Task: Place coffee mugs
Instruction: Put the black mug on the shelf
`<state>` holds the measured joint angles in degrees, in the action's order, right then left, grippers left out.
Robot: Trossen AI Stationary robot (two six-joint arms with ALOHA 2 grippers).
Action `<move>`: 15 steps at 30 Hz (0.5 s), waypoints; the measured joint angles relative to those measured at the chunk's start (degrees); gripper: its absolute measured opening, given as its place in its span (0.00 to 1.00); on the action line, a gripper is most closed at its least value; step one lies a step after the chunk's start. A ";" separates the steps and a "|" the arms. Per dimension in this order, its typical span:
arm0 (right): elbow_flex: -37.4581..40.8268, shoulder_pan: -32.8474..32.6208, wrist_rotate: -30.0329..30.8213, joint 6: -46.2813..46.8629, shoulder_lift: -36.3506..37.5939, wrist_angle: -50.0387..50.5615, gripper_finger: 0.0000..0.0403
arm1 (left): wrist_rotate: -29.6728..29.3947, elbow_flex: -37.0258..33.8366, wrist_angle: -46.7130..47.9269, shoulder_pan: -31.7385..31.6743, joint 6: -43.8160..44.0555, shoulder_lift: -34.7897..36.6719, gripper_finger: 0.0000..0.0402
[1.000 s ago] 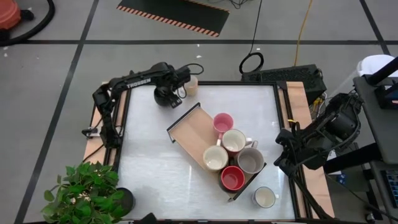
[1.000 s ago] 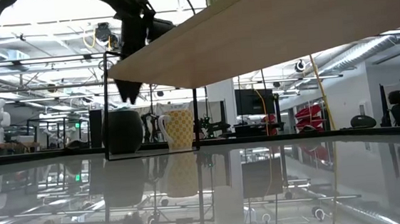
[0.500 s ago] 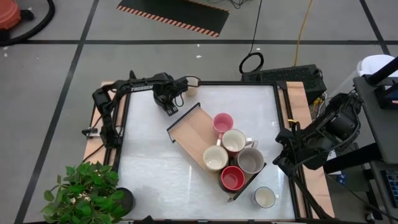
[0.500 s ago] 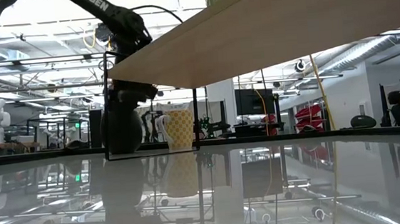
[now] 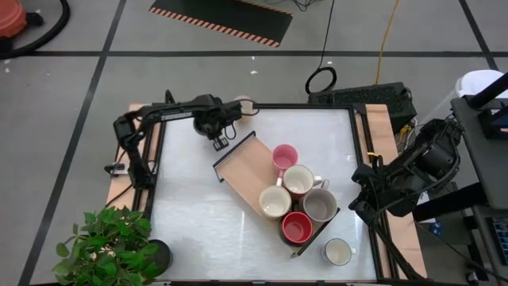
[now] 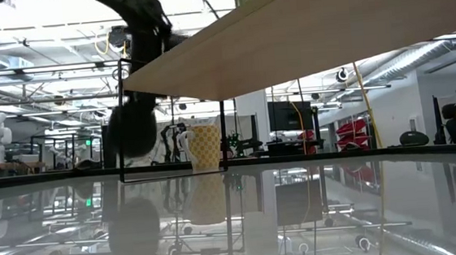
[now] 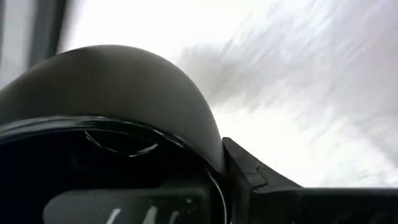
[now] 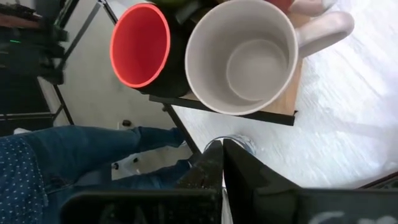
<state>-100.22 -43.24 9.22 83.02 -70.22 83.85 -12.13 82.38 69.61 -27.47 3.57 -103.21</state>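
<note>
My left gripper (image 5: 216, 135) is at the table's far left, shut on the black mug (image 6: 132, 127), which it hides in the high view. A textured cream mug (image 6: 203, 146) stands on its base at the far edge. The wooden tray (image 5: 242, 167) holds a pink mug (image 5: 284, 156), two cream mugs (image 5: 298, 179) (image 5: 275, 201), a grey mug (image 5: 319, 204) and a red mug (image 5: 297, 228). A white mug (image 5: 338, 252) stands on the table near the tray's near end. My right gripper (image 8: 222, 163) is shut and empty at the table's right edge. My left gripper holds the black mug at its rim (image 7: 155, 146), coming from above with the fingers pointing down. One finger (image 7: 249, 177) shows outside the mug's wall; the other finger is hidden. The mug hangs below the gripper, lifted clear of the table.
The tray lies slantwise across the table's middle, its free wooden part toward the far left. A potted plant (image 5: 111, 242) stands at the near left corner. A person's legs in jeans (image 8: 62, 162) show in the right wrist view, beyond the tray's end.
My left gripper has come down onto the black mug, taken hold of it and lifted it clear of the table. The cream mug at the far edge has stayed where it was.
</note>
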 joint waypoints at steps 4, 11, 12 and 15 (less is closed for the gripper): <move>0.00 0.00 0.01 -0.93 0.00 1.61 0.00 | -1.19 1.72 1.59 1.00 0.15 4.84 0.04; 0.00 0.02 2.86 -4.27 0.02 3.91 0.00 | -1.35 8.19 9.89 3.52 -1.65 13.42 0.04; 0.00 0.07 3.42 -4.57 0.02 4.16 0.00 | -1.36 9.92 11.60 4.36 -2.17 14.25 0.04; 0.02 0.11 5.63 -5.17 0.04 5.26 0.00 | -1.39 15.81 16.97 7.53 -2.23 16.08 0.04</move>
<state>-100.20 -43.13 14.84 77.85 -70.17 89.11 -13.52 98.19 86.58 -19.94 1.34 -87.14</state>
